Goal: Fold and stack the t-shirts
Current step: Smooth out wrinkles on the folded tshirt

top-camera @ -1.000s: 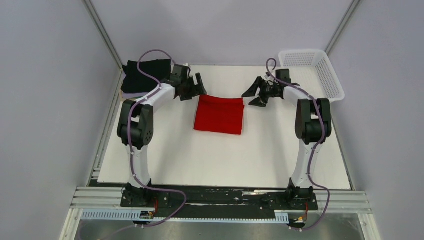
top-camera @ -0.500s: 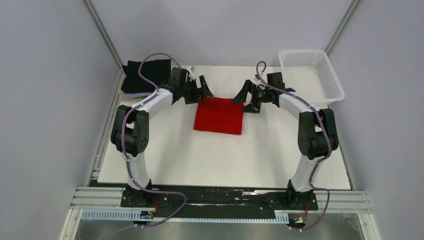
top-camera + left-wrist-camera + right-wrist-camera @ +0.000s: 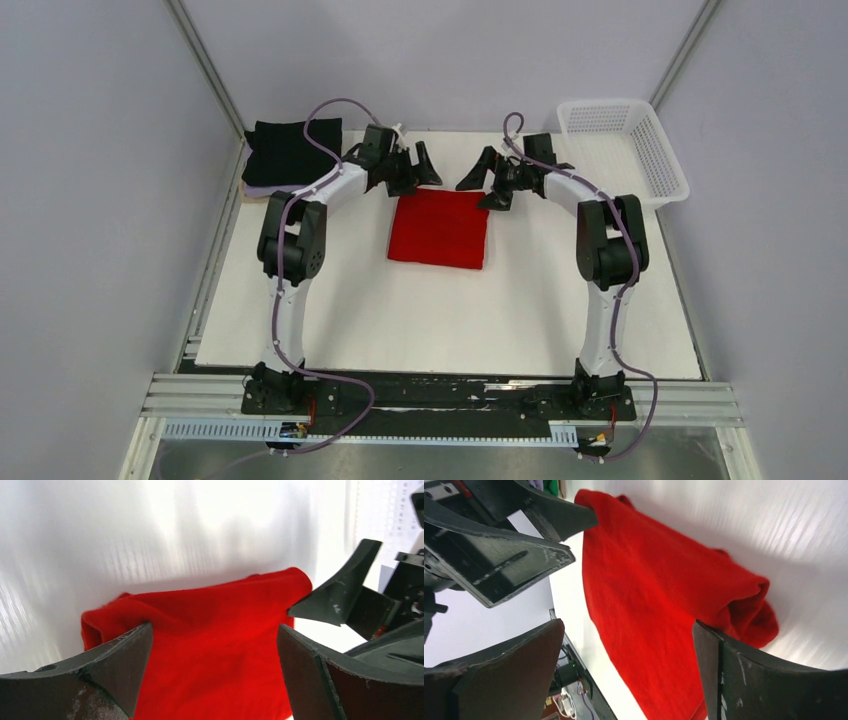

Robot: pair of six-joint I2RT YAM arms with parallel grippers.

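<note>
Well, on my table (image 3: 450, 310) the folded red t-shirt (image 3: 438, 229) lies flat near the middle. At its far edge the left jaws and right jaws both gape wide, holding nothing, one at each far corner. Farther back, a black folded shirt (image 3: 290, 152) sits far left and a white basket (image 3: 625, 150) far right.

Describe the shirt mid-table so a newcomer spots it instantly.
Start at the white table; near its far middle lies a red shirt, folded into a rectangle. It is the only red item, unlike the black pile at the far-left corner.
</note>
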